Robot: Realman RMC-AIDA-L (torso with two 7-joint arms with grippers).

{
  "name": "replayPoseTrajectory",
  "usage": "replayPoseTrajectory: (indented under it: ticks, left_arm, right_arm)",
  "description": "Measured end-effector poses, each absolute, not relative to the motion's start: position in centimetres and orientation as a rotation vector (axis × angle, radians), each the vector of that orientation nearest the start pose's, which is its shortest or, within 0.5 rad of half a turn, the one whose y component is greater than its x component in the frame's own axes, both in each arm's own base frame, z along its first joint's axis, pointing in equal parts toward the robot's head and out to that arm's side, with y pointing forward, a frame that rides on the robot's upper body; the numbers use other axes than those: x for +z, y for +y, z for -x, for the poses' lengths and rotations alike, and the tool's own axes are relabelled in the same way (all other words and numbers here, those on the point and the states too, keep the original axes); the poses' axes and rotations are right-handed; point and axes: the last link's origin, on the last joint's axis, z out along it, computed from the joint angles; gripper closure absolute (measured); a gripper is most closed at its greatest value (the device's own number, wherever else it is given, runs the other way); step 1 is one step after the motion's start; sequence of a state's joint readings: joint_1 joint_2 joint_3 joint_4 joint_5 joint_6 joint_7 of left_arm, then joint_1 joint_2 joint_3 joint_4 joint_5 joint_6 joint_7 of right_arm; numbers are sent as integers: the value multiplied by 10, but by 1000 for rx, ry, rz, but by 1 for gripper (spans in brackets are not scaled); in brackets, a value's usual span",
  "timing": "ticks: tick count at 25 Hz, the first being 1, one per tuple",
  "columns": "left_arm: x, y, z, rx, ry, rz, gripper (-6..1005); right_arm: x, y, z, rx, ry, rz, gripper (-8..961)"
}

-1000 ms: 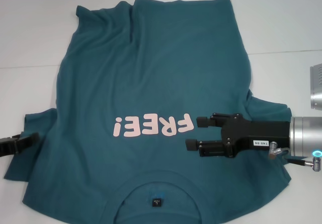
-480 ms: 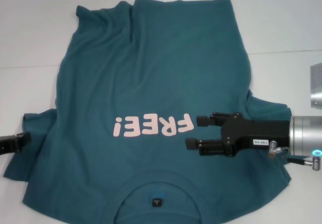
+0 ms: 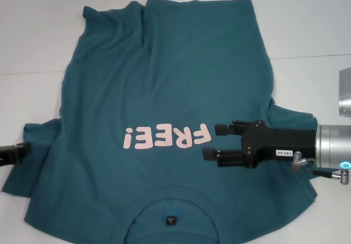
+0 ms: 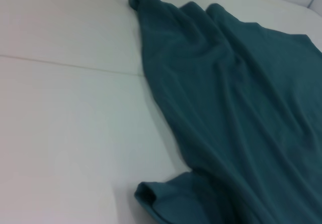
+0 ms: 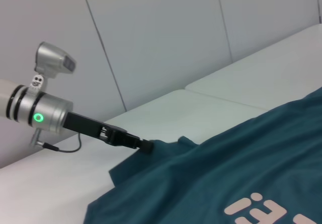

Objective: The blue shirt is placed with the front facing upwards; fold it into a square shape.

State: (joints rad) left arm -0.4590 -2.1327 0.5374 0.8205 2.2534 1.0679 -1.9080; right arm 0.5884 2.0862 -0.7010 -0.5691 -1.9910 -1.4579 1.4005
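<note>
We are working with the shirt [image 3: 164, 90] spread print-up on the tabletop [image 3: 33, 30], collar nearest us. Our left hand [image 3: 19, 152] is touching the sleeve [image 3: 33, 145] edge; we cannot tell its grip. Our right hand [image 3: 211, 142] is hovering open beside the print [image 3: 167, 137], its own sleeve lying behind it.

- The blue shirt [image 3: 164, 90] lies spread flat, front up, collar nearest the robot.
- Pink "FREE!" print [image 3: 167, 137] across the chest; small black neck label [image 3: 170, 220].
- Wrinkles run near its far hem; both sleeves are out.
</note>
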Motion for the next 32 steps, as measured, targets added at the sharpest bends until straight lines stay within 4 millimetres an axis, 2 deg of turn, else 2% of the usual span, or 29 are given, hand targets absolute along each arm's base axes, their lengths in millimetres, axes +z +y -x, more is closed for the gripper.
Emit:
replayPoseTrajectory:
  ticks: [15,32]
  left_arm:
    - [75,349,365,-327,-1246,1896,1000]
    - [90,373,350,-302,-1150,1890,999]
  right_arm:
    - [-23,346,-252,727,725,2686,85]
    - [-24,345,-252,730,730,2688,84]
